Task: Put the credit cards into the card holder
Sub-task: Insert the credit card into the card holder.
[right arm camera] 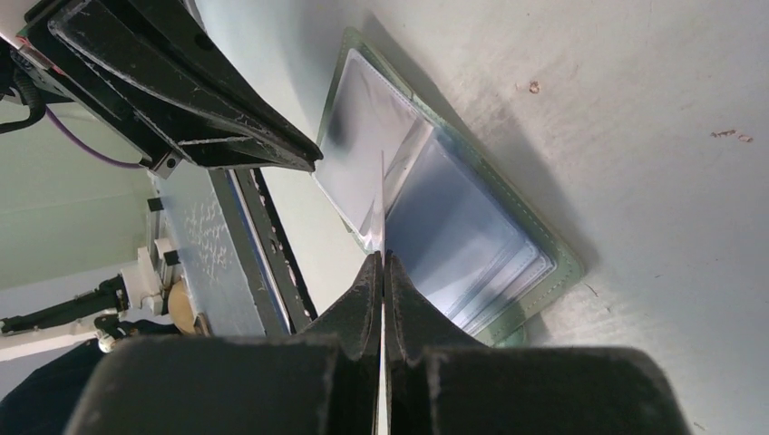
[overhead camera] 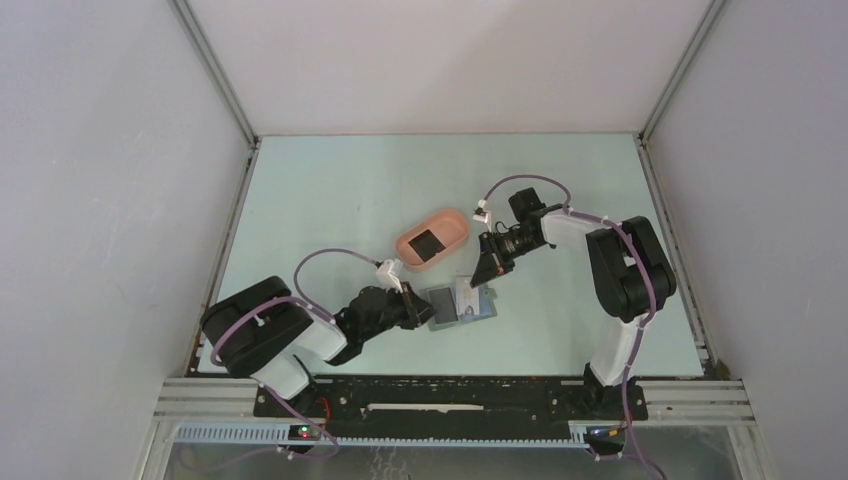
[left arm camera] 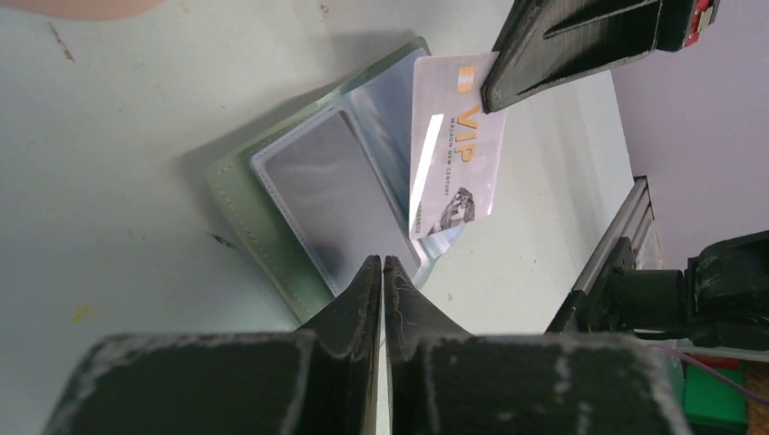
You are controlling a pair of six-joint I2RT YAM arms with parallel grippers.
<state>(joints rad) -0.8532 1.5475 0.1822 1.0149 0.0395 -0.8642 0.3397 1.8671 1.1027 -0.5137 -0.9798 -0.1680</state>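
Note:
The grey-green card holder lies open on the table, its clear sleeves showing. A pale credit card marked VIP stands on edge over the sleeves, its lower end at a sleeve's mouth. My right gripper is shut on the card's top edge, and the card shows as a thin line in the right wrist view. My left gripper has its jaws pressed together on the near edge of a clear sleeve. A dark card lies in the pink tray.
The pink oblong tray sits just behind the holder, to the left. Grey walls and metal rails bound the table on both sides. The base rail runs along the near edge.

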